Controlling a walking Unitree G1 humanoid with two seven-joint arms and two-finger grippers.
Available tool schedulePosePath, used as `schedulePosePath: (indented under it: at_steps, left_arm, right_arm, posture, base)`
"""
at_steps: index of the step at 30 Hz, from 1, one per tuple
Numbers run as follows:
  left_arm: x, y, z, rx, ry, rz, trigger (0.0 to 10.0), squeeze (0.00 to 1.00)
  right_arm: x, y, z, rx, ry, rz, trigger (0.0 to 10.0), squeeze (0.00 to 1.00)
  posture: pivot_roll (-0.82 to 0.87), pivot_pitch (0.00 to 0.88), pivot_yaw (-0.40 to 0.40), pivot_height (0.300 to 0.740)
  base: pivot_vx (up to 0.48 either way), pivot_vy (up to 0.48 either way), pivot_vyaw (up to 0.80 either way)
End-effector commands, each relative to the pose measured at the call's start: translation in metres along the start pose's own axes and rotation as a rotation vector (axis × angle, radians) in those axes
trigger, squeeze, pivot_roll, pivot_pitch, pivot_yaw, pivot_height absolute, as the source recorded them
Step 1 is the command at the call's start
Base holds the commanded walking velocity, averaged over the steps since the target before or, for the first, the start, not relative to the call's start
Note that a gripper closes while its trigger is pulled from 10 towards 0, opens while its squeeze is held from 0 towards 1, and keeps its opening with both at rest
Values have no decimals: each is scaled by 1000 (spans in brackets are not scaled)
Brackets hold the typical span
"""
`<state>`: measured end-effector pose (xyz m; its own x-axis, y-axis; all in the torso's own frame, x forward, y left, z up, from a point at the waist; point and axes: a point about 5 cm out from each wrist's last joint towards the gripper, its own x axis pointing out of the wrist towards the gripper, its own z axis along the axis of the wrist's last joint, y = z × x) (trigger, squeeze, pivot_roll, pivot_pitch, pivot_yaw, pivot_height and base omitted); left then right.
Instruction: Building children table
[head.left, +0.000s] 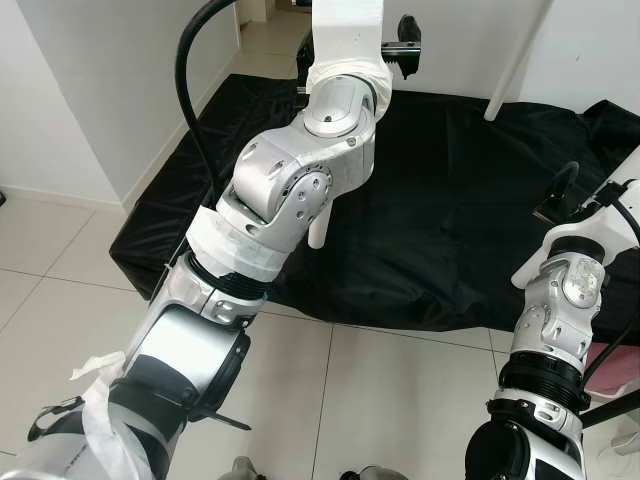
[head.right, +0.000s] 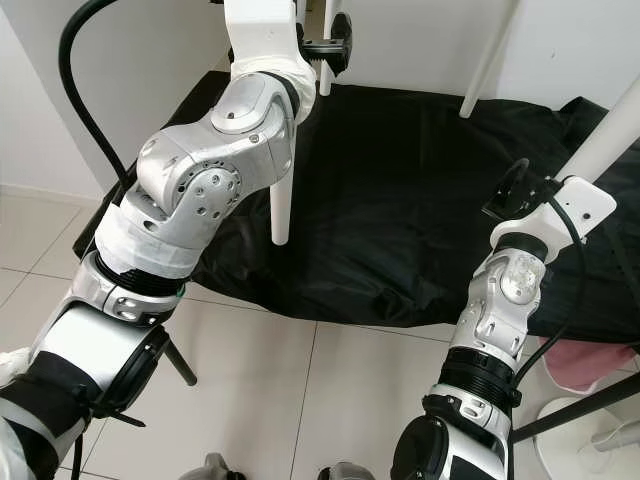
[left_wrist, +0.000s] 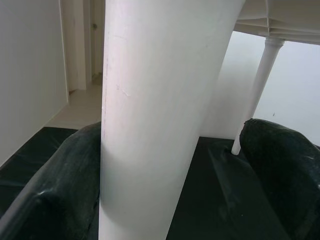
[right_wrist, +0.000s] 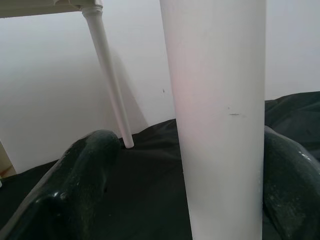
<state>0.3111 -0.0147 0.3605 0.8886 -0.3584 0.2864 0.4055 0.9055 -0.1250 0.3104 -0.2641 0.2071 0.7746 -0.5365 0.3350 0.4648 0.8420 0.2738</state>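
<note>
White table legs (left_wrist: 150, 125) stand on a black cloth (head.left: 450, 230) over pale floor tiles (head.left: 400, 400); left gripper (left_wrist: 165, 165) and right gripper (right_wrist: 195, 175) each clasp one.

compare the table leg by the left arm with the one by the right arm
The left leg stands nearly upright, its foot near the front edge of the black cloth. The right leg leans and sits further right. Both are white, each between the fingers of an end effector: left, right.
</note>
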Motion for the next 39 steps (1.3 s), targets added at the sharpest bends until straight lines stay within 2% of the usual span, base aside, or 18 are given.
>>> schedulePosePath:
  at_steps: [1,31,32,33,34,35,36,37,38,39]
  left_arm:
    - [-30,-77,12,19,-47,-852,10000,0]
    - [-30,-77,12,19,-47,-852,10000,0]
    - [-26,-38,-24,192,-8,-803,10000,0]
    - [-26,-38,-24,192,-8,-803,10000,0]
    - [-29,-7,-52,303,39,-782,10000,0]
    - [-29,-7,-52,303,39,-782,10000,0]
    - [-35,13,-71,375,81,-779,10000,0]
    - [-35,13,-71,375,81,-779,10000,0]
    - [-39,24,-80,410,104,-780,10000,0]
    - [-39,24,-80,410,104,-780,10000,0]
  right_arm:
    - [-16,51,-26,42,139,231,10000,1000]
    - [-16,51,-26,42,139,231,10000,1000]
    - [-13,52,-28,3,151,293,10000,0]
    - [-13,52,-28,3,151,293,10000,0]
    - [-11,53,-29,-23,159,333,10000,0]
    - [-11,53,-29,-23,159,333,10000,0]
    - [-10,53,-29,-40,163,359,10000,0]
    - [-10,53,-29,-40,163,359,10000,0]
    - [-9,53,-30,-48,166,371,10000,0]
    - [-9,53,-30,-48,166,371,10000,0]
  posture:
    - [-26,53,44,740]
    - [-26,53,44,740]
    - [-28,0,0,740]
    - [-28,0,0,740]
    - [-28,0,0,740]
    - [-28,0,0,740]
    - [-28,0,0,740]
    - [-28,0,0,740]
    - [-28,0,0,740]
    - [-28,0,0,740]
  base:
    - [0,0,0]
    - [0,0,0]
    - [0,0,0]
    - [0,0,0]
    - [0,0,0]
    - [0,0,0]
    - [0,0,0]
    - [0,0,0]
    - [0,0,0]
    - [0,0,0]
